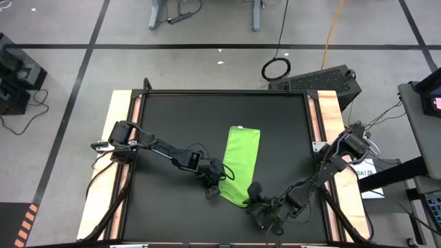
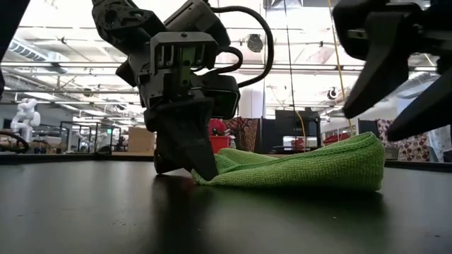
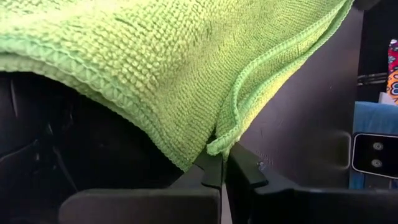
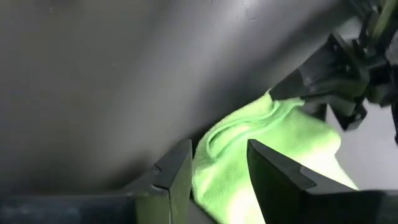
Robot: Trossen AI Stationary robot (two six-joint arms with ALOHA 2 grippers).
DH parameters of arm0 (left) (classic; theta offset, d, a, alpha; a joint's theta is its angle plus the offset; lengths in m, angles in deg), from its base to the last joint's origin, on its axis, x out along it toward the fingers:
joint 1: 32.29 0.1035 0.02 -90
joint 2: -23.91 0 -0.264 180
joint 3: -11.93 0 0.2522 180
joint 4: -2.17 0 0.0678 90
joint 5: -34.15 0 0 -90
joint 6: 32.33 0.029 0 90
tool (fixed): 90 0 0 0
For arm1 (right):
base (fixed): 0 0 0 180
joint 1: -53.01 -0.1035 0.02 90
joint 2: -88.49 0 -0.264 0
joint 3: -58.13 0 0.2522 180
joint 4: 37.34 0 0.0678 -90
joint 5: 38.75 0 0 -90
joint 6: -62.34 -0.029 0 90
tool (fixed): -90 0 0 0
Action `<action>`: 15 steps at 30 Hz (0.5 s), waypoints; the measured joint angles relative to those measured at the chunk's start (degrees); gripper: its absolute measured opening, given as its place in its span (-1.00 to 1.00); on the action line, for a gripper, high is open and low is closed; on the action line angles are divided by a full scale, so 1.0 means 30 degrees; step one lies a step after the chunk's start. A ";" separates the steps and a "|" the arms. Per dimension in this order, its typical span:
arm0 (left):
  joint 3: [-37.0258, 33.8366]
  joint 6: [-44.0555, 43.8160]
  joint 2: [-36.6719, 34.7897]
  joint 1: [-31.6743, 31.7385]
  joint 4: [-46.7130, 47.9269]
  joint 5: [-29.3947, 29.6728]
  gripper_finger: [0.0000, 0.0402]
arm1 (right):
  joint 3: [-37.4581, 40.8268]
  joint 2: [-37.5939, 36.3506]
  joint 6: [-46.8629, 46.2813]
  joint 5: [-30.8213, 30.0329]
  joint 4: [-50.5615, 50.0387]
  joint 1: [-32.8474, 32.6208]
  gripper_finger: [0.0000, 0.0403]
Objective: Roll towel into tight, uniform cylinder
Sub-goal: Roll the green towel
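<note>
Towel: one lime-green towel, a long folded strip on the black mat covering the tabletop, near the mat's middle.
Grippers: two. Left gripper pinches the towel's near-left edge; right gripper, fingers spread, straddles the near corner.
Edges: far end lies flat.
Open room: bare mat on every side.

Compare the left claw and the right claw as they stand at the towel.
The left claw is shut on a corner of the towel; the right claw is open, fingers astride the cloth's edge. In the low view the left claw's tips reach the black mat, while the right claw hangs above it. Both work the same near end.
</note>
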 joint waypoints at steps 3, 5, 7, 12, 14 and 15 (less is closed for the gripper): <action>-0.0010 -0.0092 0.0015 0.0145 0.0011 -0.0232 -0.98 | 0.0000 0.0230 0.1318 0.0529 0.1056 0.0007 -0.28; -0.0022 -0.0157 0.0015 0.0264 0.0037 -0.0460 -0.98 | -0.0144 0.0451 0.1861 0.0728 0.1247 -0.0016 -0.28; -0.0022 -0.0259 0.0015 0.0373 0.0032 -0.0664 -0.98 | -0.0367 0.0741 0.2138 0.0985 0.1011 -0.0014 -0.30; -0.0014 -0.0526 0.0022 0.0459 0.0016 -0.0789 -0.98 | -0.0444 0.1308 0.1613 0.0874 0.0316 0.0248 -0.36; -0.0007 -0.0530 0.0022 0.0461 0.0023 -0.0796 -0.98 | -0.0444 0.1487 0.0866 0.0663 0.0332 0.0451 -0.40; -0.0007 -0.0525 0.0022 0.0427 0.0034 -0.0789 -0.98 | -0.0452 0.1553 0.0332 0.0460 0.0353 0.0536 -0.43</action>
